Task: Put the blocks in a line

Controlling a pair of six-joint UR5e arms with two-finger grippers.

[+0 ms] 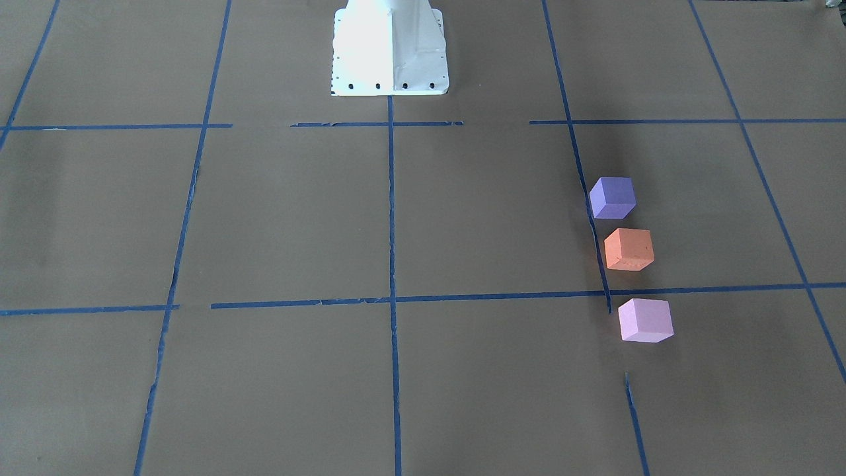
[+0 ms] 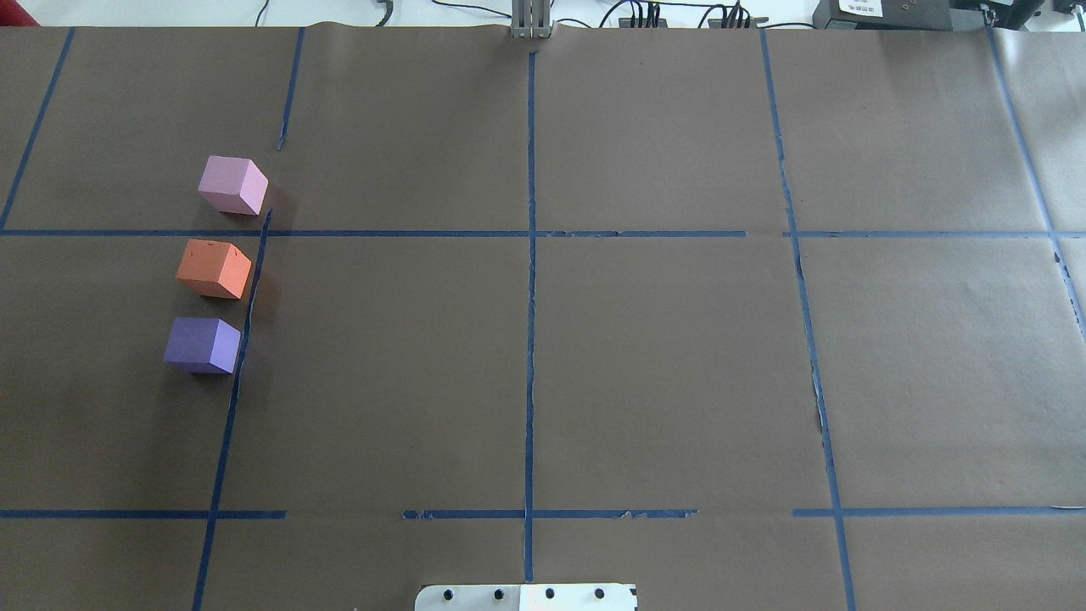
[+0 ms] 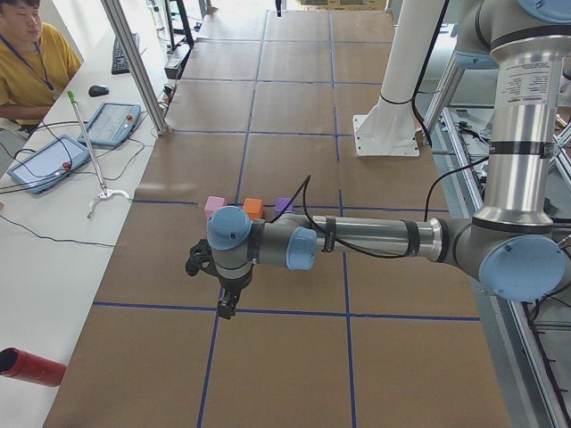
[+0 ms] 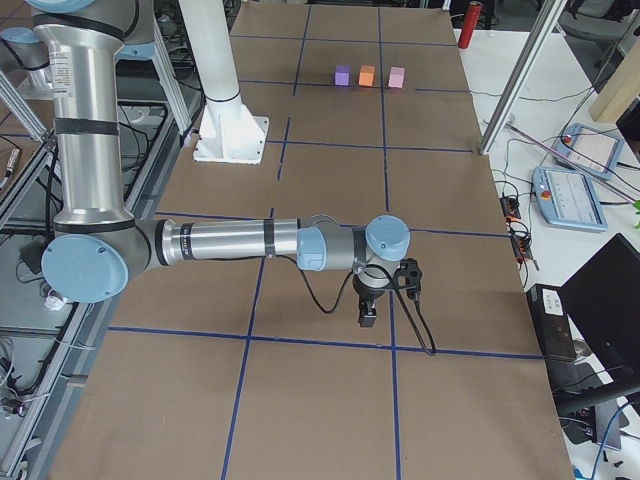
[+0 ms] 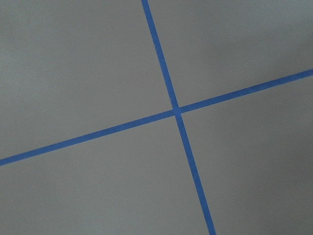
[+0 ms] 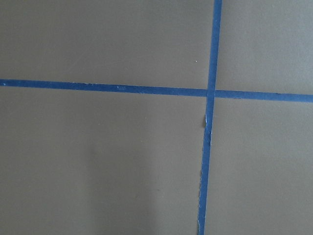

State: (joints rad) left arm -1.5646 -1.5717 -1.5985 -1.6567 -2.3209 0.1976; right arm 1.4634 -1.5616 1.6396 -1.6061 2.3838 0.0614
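Purple block (image 2: 202, 344), orange block (image 2: 214, 268) and pink block (image 2: 232, 185) form 1 spaced row on the worktop (image 2: 679, 382); left fingers (image 3: 227, 307), right fingers (image 4: 367, 314): opening cannot be told.

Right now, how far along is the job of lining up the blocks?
Done, it seems: purple block, orange block and pink block stand in one row beside a blue tape line, small gaps between. In hand: nothing; all three rest on the table, left arm and right arm away from them. Left: nothing that I see.
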